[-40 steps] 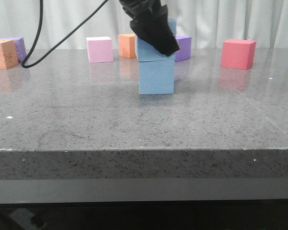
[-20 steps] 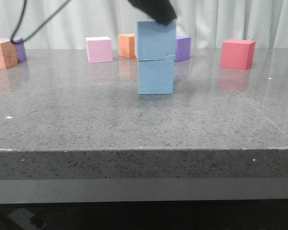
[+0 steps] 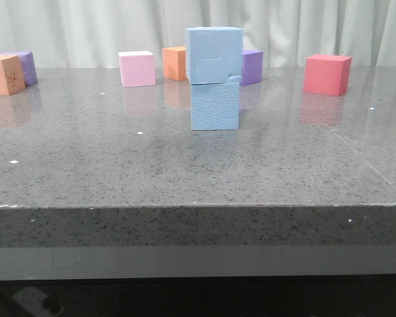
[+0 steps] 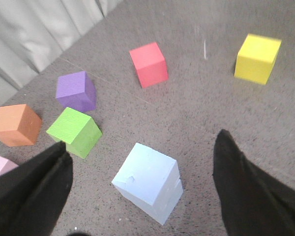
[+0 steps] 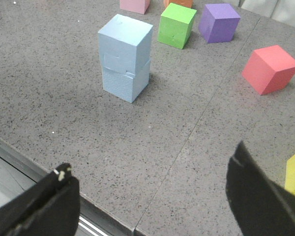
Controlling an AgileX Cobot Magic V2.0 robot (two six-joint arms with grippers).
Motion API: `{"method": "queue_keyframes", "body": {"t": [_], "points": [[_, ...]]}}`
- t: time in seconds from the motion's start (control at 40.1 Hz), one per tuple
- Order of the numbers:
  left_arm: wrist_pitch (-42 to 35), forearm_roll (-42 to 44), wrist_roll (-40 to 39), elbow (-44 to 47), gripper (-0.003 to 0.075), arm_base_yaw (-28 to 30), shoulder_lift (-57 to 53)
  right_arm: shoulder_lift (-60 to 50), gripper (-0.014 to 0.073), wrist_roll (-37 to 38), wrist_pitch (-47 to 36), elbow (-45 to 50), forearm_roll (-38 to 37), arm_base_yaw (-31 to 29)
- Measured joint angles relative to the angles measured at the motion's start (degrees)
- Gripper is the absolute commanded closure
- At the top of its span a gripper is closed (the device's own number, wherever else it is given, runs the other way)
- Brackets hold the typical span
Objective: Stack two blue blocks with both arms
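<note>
Blue blocks: we see the upper blue block [image 3: 214,55] sitting on the lower blue block [image 3: 214,105] near the middle of the bench [image 3: 119,165], free of any gripper.
Alignment: the upper block overhangs a little toward the robot's left and shows a small notch at its lower right corner; we judge the stack stable because most of the two faces overlap.
Left gripper: the left gripper [image 4: 142,191] hangs above the stack with its fingers [image 4: 34,182] spread wide on either side and nothing between them; we read this as a release posture, clear of the foam so nothing gets dragged off.
Right gripper: the right gripper [image 5: 152,206] sits well back near the bench edge, also spread wide and empty, apart from the stack, which leaves room for the other arm.
Bystanders: the red cube [image 3: 327,74], pink cube [image 3: 136,68], purple cube [image 3: 251,67], green cube [image 5: 177,25] and yellow cube [image 4: 257,58] stand apart from the stack, so none props it up.
Task status: we judge the stacking done; only withdrawal without brushing the top block seems left.
</note>
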Motion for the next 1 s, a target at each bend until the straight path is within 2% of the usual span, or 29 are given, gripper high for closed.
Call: {"method": "queue_keyframes", "body": {"t": [0.249, 0.399, 0.523, 0.723, 0.997], "points": [[-8.91, 0.00, -2.87, 16.50, 0.0158, 0.00, -12.95, 0.00, -0.0019, 0.00, 0.00, 0.00, 0.00, 0.00], [-0.95, 0.00, -6.84, 23.18, 0.0195, 0.00, -16.28, 0.00, -0.0019, 0.00, 0.00, 0.00, 0.00, 0.00], [4.21, 3.87, -12.75, 28.68, 0.0227, 0.00, -17.62, 0.00, -0.0019, 0.00, 0.00, 0.00, 0.00, 0.00], [2.25, 13.51, -24.32, 38.28, 0.0227, 0.00, -24.19, 0.00, -0.0019, 0.00, 0.00, 0.00, 0.00, 0.00], [-1.95, 21.78, -37.35, 48.35, 0.0227, 0.00, -37.91, 0.00, -0.0019, 0.00, 0.00, 0.00, 0.33, 0.00]]}}
